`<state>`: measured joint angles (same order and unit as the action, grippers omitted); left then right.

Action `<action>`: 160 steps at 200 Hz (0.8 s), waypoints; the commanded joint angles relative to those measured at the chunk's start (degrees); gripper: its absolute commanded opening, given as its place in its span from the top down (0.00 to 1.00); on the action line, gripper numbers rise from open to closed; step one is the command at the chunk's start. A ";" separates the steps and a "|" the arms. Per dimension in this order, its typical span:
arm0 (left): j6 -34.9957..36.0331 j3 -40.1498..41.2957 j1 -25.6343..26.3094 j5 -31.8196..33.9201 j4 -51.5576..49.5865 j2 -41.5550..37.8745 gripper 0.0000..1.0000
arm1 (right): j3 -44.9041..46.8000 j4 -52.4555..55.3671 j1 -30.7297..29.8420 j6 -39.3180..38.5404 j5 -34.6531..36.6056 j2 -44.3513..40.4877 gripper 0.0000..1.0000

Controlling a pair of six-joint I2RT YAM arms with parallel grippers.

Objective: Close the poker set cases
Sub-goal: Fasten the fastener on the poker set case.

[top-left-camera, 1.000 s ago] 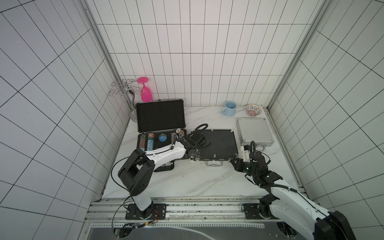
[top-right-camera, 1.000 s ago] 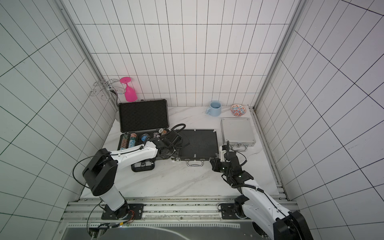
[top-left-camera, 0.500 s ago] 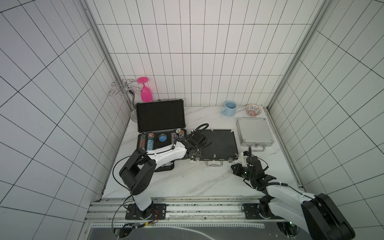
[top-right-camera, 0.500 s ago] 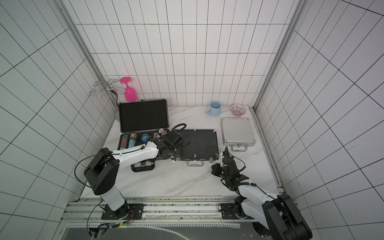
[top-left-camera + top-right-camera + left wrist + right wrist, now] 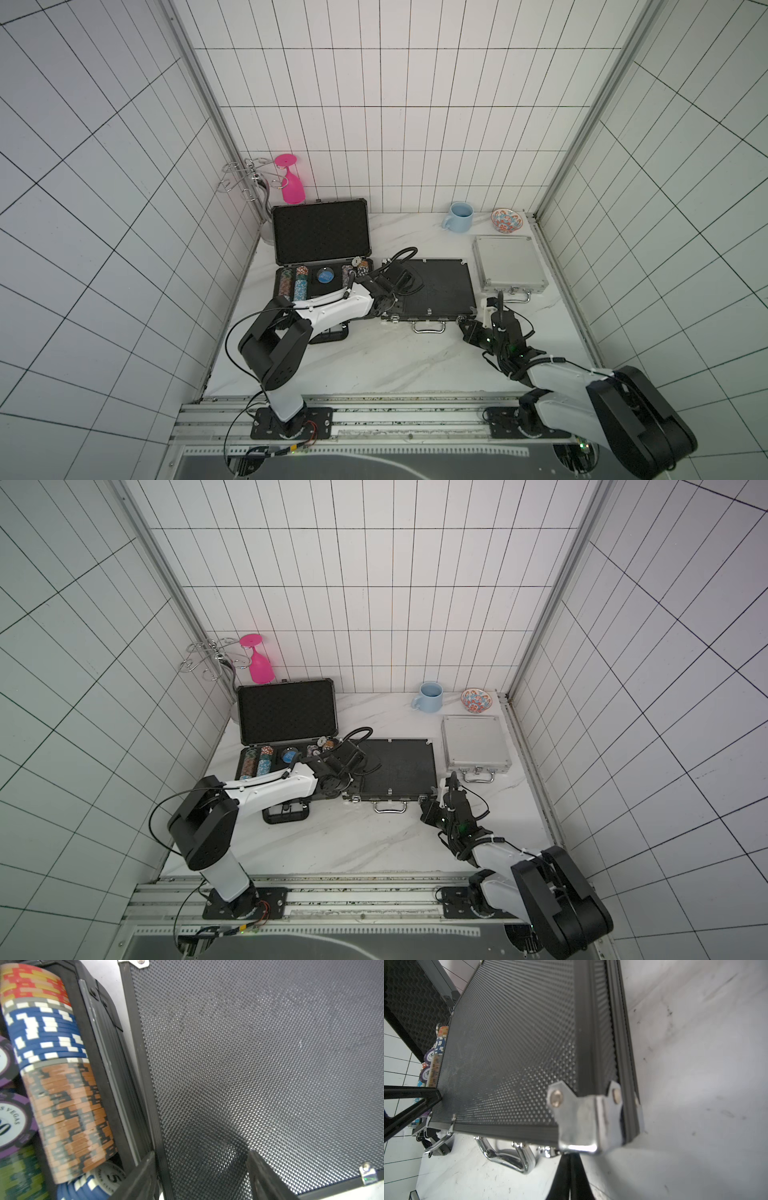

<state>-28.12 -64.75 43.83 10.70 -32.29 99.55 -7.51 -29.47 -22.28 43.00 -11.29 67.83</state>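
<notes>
Right tool (image 5: 570,1169), clenched on nothing, points at the front right corner of the medium black case (image 5: 436,291), which lies flat and shut in the middle of the surface (image 5: 374,365). Left tool (image 5: 201,1155) stands released over that lid's left edge, one finger by the rim and one above the lid; whether they touch it I cannot tell. Just to the left, the large dark-grey case (image 5: 322,232) is open with its lid upright and poker chips (image 5: 62,1095) in its base; the left arm crosses its front. On the right, the small silver case (image 5: 509,262) lies shut. A blue mug (image 5: 459,216) and a patterned bowl (image 5: 506,219) stand by the back wall. A pink glass (image 5: 292,187) hangs from a wire rack (image 5: 241,183).
</notes>
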 commanded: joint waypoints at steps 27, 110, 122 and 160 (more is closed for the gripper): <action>2.08 5.69 0.85 -3.14 -9.72 7.85 0.32 | 2.85 -6.84 0.12 1.85 2.65 3.85 0.94; 2.08 6.12 0.83 -3.84 -9.37 8.47 0.33 | 5.17 -16.66 0.77 5.35 6.49 12.94 0.94; 2.07 6.19 0.86 -3.84 -9.32 8.47 0.33 | 5.52 -19.52 0.81 5.96 6.19 15.20 0.94; 2.06 6.31 0.67 -3.82 -9.20 8.20 0.33 | 7.99 -23.71 0.76 6.38 5.58 12.14 0.94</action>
<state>-28.69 -64.27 43.81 11.16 -28.91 100.22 -2.92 -54.57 -22.11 48.01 -8.56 82.65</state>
